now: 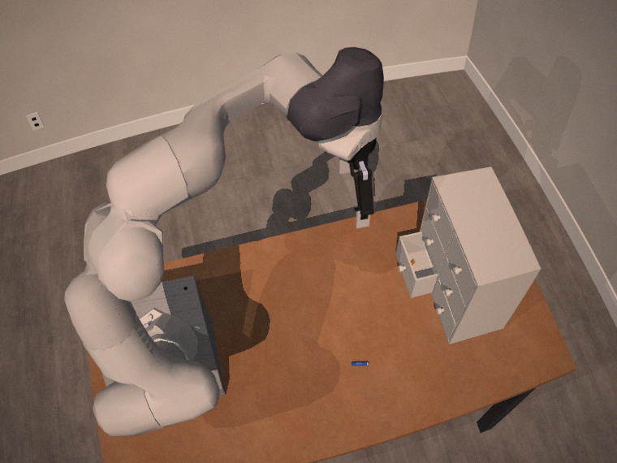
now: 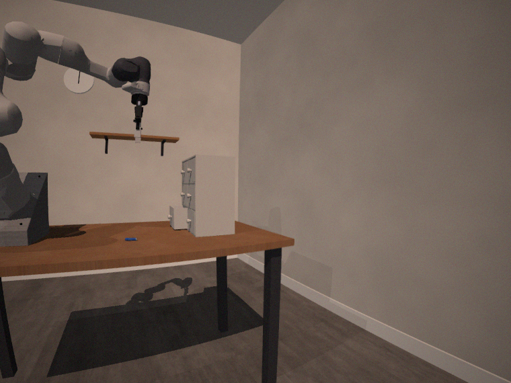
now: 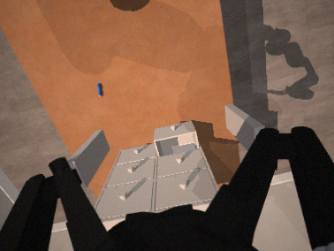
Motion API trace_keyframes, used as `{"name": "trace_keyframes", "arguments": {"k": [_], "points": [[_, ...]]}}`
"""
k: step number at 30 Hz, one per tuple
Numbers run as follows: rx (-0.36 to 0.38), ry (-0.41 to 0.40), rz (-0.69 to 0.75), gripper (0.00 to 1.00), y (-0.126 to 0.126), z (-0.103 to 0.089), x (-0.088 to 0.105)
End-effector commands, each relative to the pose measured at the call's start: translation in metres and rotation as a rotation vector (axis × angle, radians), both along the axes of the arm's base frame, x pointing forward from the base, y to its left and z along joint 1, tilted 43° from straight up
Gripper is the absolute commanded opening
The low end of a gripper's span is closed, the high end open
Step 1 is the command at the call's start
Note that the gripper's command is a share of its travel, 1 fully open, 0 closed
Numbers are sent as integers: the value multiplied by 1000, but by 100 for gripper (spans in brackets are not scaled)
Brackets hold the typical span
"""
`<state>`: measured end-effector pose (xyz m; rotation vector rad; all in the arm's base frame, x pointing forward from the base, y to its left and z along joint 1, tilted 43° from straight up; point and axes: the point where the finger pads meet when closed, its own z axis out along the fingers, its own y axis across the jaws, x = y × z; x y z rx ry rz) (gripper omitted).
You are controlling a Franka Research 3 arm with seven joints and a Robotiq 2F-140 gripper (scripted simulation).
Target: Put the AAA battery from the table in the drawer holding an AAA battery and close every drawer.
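Observation:
A blue AAA battery [image 1: 360, 363] [image 2: 130, 238] [image 3: 100, 89] lies on the table in front of the small chest. The light grey chest [image 1: 490, 224] [image 2: 214, 197] stands upright with two columns of drawers. One bottom drawer [image 1: 423, 286] [image 2: 178, 217] [image 3: 185, 129] stands well out of the front, in the column farther from the exterior camera. It looks level. A small orange thing [image 1: 412, 261] lies in it; I cannot tell what it is. The other drawers look shut. My gripper [image 1: 353, 192] [image 2: 138, 136] [image 3: 164, 128] is open and empty, high above the table and the chest's top.
The wooden table [image 1: 299, 318] [image 2: 165, 245] carries the robot's base at the end opposite the chest. White knobs stick out from the drawer fronts. A wall shelf [image 2: 120, 135] hangs on the wall behind. The battery lies away from the pulled-out drawer.

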<state>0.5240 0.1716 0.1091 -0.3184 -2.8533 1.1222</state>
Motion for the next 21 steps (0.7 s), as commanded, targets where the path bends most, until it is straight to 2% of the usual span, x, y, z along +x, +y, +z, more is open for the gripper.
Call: {"name": "trace_keyframes", "arguments": {"k": [1,6,15,21], "points": [[-7,20,4,100,-7,1,16],[-7,20,4,100,-10,1,29],[-7,22,5,100,-11,0,31],[0,61,15,100,-23,-10,43]]}}
